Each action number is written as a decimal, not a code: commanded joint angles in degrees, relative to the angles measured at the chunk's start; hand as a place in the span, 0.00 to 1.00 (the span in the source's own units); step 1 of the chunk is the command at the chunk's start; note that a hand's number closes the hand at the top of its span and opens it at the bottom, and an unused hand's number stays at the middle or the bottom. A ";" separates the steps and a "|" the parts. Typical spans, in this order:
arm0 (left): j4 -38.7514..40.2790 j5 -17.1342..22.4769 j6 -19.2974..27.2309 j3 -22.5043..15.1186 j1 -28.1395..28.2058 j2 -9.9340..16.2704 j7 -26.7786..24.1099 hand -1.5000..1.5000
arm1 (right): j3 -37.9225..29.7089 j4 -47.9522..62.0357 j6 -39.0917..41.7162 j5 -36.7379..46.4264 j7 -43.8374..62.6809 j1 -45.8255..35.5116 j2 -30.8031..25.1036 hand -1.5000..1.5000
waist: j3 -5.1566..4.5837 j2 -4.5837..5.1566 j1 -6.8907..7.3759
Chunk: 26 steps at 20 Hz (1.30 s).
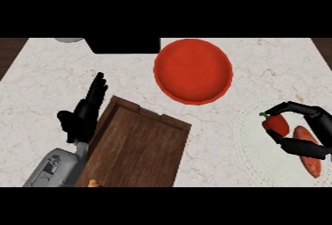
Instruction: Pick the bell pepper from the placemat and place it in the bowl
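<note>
On the pale marbled worktop (52, 74), the right hand (306, 132) shows at about four o'clock in the head view, its fingers and thumb curled around the red bell pepper (277, 125), pinching it from above and below. The pepper, with its green stem pointing to ten o'clock, sits over the whitish, lacy placemat (250, 132) at the right edge; whether it is lifted clear of the mat or touching it cannot be told. Just beside the pepper at five o'clock of it lies an orange, elongated vegetable (310, 154), partly covered by the hand's thumb. The red bowl (193, 70) stands at about twelve o'clock of the view, well apart from the pepper, up and to its left. A dark wooden board (136, 149) with a raised rim lies tilted at about seven o'clock, with a small orange item (94, 183) at its lower edge. The left hand (84, 115) rests at nine o'clock, just beside the board's left edge, fingers straight and pointing up, holding nothing.
</note>
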 commanded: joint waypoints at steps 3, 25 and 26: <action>-4.16 -0.10 -0.62 -0.28 2.80 1.21 2.23 0.50 | -3.66 2.32 1.56 -7.97 -16.18 8.21 8.05 0.00 | 0.04 0.12 -0.14; -9.02 -4.05 -3.64 2.67 5.02 0.26 6.39 0.50 | -10.17 -13.48 8.41 -4.76 23.40 2.76 -10.08 0.00 | -0.12 0.27 0.70; -4.11 -4.83 -3.78 2.21 2.82 -2.70 3.49 0.50 | -9.32 -12.16 9.57 -3.41 22.11 2.67 -9.71 0.00 | -0.12 0.40 0.25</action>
